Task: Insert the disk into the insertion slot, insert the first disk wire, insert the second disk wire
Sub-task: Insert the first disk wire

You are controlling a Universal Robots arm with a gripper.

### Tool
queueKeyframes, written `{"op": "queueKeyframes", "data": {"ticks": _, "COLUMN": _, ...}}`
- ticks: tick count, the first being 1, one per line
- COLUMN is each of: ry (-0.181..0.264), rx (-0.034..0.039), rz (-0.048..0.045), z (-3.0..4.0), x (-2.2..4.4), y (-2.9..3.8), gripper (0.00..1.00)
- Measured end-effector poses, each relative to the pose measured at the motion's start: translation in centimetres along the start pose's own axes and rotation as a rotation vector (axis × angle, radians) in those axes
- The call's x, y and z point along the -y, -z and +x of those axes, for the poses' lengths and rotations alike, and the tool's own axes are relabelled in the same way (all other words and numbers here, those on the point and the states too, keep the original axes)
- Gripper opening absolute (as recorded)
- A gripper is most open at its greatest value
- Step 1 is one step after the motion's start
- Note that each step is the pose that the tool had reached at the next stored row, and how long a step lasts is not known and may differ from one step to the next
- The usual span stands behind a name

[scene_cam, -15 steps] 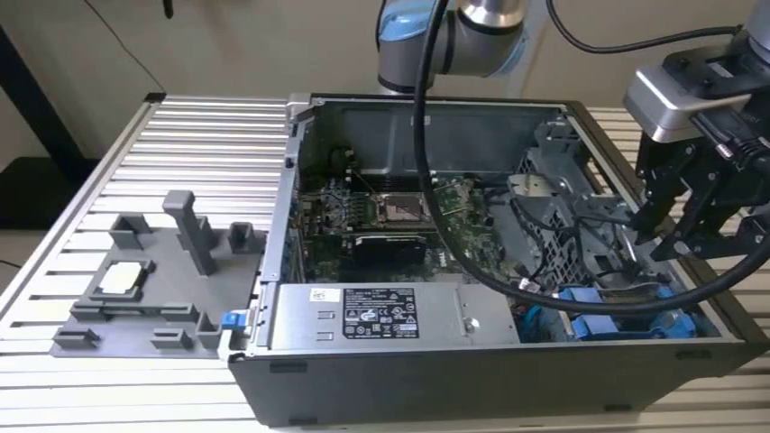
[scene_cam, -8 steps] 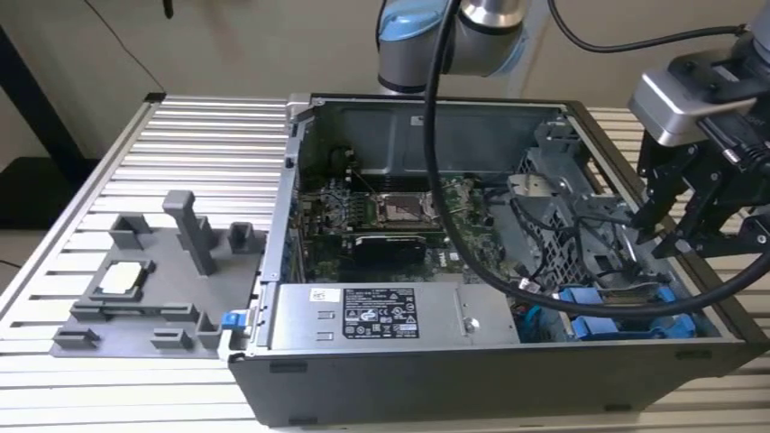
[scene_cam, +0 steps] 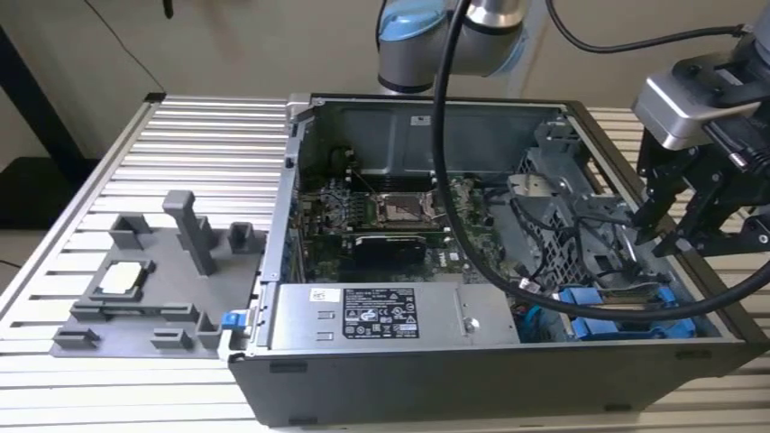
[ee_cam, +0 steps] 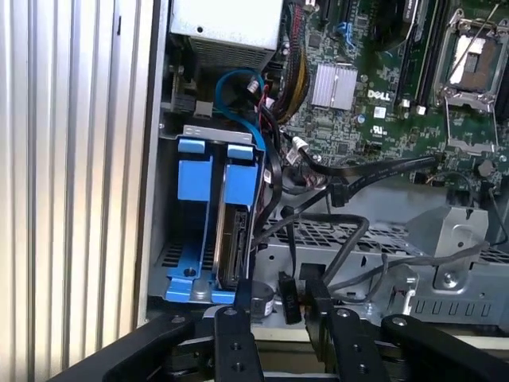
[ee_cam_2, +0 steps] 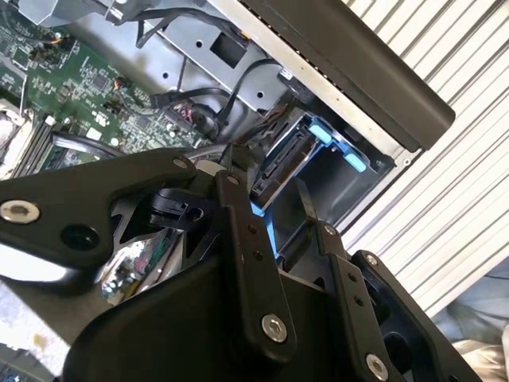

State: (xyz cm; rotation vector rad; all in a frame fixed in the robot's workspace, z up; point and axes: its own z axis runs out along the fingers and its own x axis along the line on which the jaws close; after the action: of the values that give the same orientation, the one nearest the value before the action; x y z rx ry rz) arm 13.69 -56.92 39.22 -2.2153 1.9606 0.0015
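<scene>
Arm (scene_cam: 416, 36) reaching down over the exterior view's right side of the open PC case (scene_cam: 481, 356). Pincer (ee_cam: 285, 306) fingers spread, gripping nothing, hovering just beside the disk (ee_cam: 229, 239). Disk seated on edge in its blue carrier, inside the insertion slot (ee_cam: 167, 255). Loose black cables (ee_cam: 374, 169) crowding alongside. Grey fixture tray (scene_cam: 180, 289) on bench (scene_cam: 205, 135), well apart.

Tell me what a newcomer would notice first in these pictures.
The open computer case sits in the middle of the exterior view, with its green motherboard bare. Bright blue carriers stand out in the slot at the case's corner, toward the exterior view's right, with the disk seated there. The black pincer hangs close to them.
</scene>
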Motion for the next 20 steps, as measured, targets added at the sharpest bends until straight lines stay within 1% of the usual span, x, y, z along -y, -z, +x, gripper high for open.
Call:
{"op": "queueKeyframes", "data": {"ticks": 5, "ry": 0.000, "rx": -0.0001, "rz": 0.0011, "z": -0.04, "x": 0.00, "y": -0.16, "gripper": 0.40}}
{"op": "queueKeyframes", "data": {"ticks": 11, "ry": 0.000, "rx": -0.0002, "rz": 0.0012, "z": -0.07, "x": -0.01, "y": -0.19, "gripper": 0.40}}
{"op": "queueKeyframes", "data": {"ticks": 12, "ry": 0.000, "rx": -0.0003, "rz": 0.0012, "z": -0.07, "x": -0.01, "y": -0.18, "gripper": 0.38}}
{"op": "queueKeyframes", "data": {"ticks": 13, "ry": 0.000, "rx": -0.0003, "rz": 0.0012, "z": -0.07, "x": -0.01, "y": -0.18, "gripper": 0.31}}
{"op": "queueKeyframes", "data": {"ticks": 14, "ry": 0.000, "rx": -0.0003, "rz": 0.0012, "z": -0.08, "x": -0.01, "y": -0.19, "gripper": 0.31}}
{"op": "queueKeyframes", "data": {"ticks": 16, "ry": 0.000, "rx": -0.0003, "rz": 0.0012, "z": -0.08, "x": -0.01, "y": -0.19, "gripper": 0.20}}
{"op": "queueKeyframes", "data": {"ticks": 20, "ry": 0.000, "rx": -0.0003, "rz": 0.0012, "z": -0.09, "x": -0.01, "y": -0.19, "gripper": 0.19}}
